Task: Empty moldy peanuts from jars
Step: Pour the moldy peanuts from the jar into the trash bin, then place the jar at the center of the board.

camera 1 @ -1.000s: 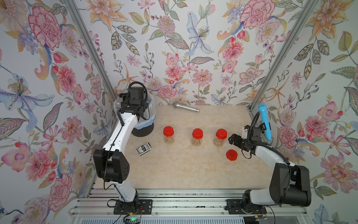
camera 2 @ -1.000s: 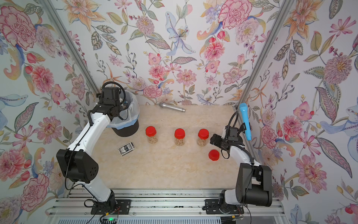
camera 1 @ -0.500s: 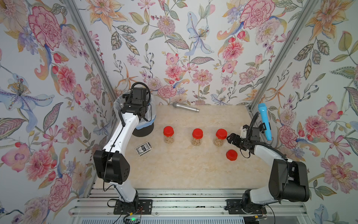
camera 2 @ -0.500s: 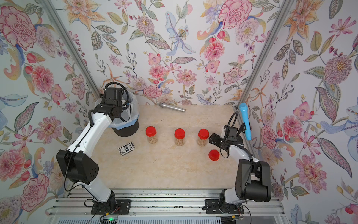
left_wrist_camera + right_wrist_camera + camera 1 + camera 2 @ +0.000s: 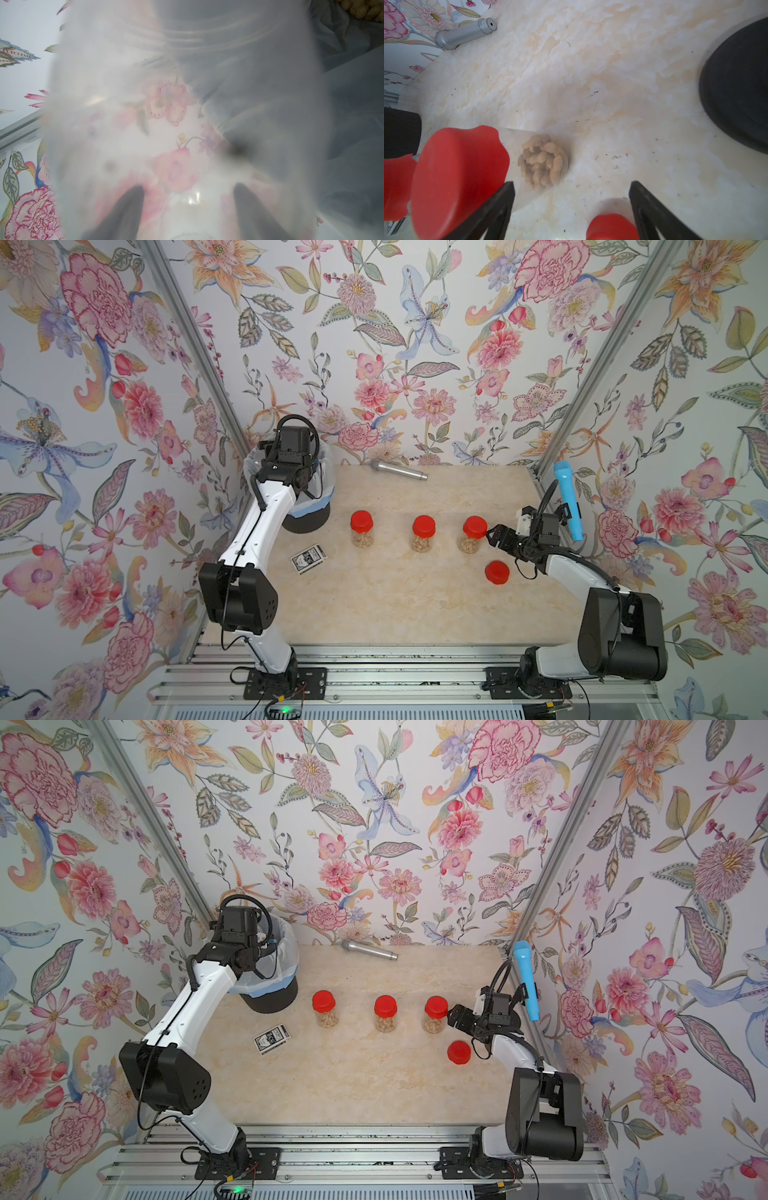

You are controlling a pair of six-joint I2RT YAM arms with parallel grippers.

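Note:
Three jars (image 5: 361, 529) (image 5: 423, 533) (image 5: 473, 535) stand in a row mid-table, each with a red lid and moldy peanuts (image 5: 362, 540) inside. A fourth jar (image 5: 187, 83), clear and lidless, fills the left wrist view with my left gripper (image 5: 188, 186) shut on it, held over the black bin (image 5: 307, 520). Its mouth points into the bin's white bag, where peanuts (image 5: 361, 8) lie. My right gripper (image 5: 492, 533) is open, just right of the rightmost jar (image 5: 456, 176), holding nothing. A loose red lid (image 5: 496, 572) lies on the table near it.
A silver microphone (image 5: 399, 470) lies at the back of the table. A blue microphone (image 5: 568, 499) leans at the right wall, behind the right wrist. A card deck (image 5: 308, 559) lies front-left of the jars, near the left arm.
My right gripper has barely moved and is still close to the rightmost jar. The left wrist has shifted slightly over the bin, still holding its jar.

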